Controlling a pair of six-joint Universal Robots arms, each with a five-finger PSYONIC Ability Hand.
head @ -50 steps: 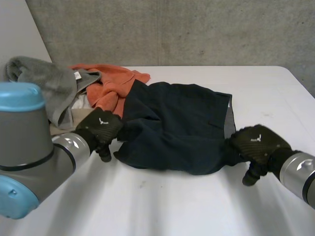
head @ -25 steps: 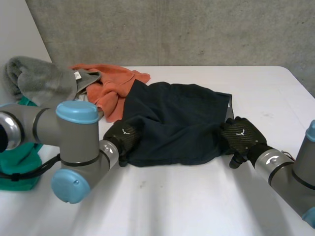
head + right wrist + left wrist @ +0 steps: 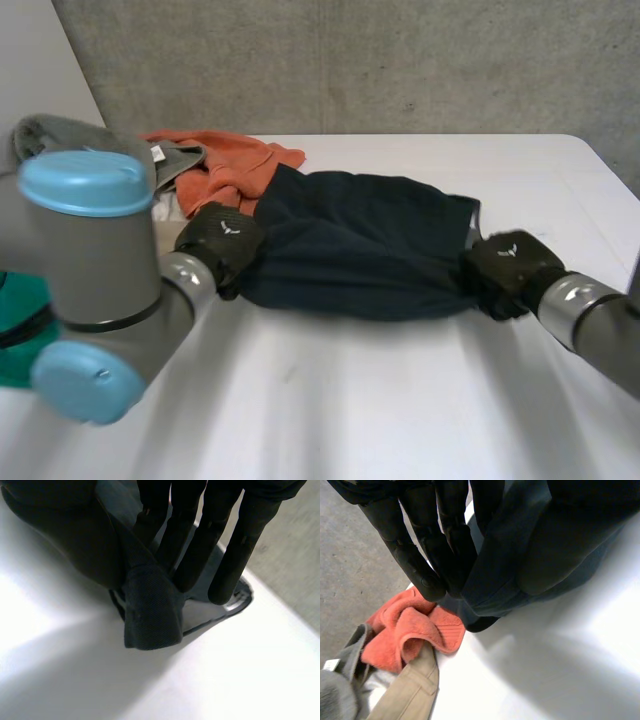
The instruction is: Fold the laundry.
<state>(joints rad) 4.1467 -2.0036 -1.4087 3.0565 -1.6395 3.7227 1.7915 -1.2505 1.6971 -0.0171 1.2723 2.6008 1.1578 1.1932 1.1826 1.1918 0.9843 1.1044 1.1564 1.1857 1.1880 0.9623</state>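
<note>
A dark navy garment (image 3: 360, 245) lies spread across the middle of the white table (image 3: 400, 400). My left hand (image 3: 220, 240) is at its near left corner. In the left wrist view the fingers (image 3: 420, 535) and thumb pinch a fold of the dark cloth (image 3: 495, 580). My right hand (image 3: 505, 268) is at the near right corner. There the fingers (image 3: 185, 545) press a bunched corner of the cloth (image 3: 150, 615) against the thumb. The garment is drawn taut between both hands.
A laundry pile sits at the back left: an orange towel (image 3: 235, 170), a grey towel (image 3: 90, 155) and a beige garment (image 3: 405, 690) touching the navy one. A green item (image 3: 20, 330) lies at the left edge. A concrete wall stands behind the table.
Both hands came in to the garment's near corners and closed on them. The cloth, already spread out before, is now held slightly raised at its near edge.
</note>
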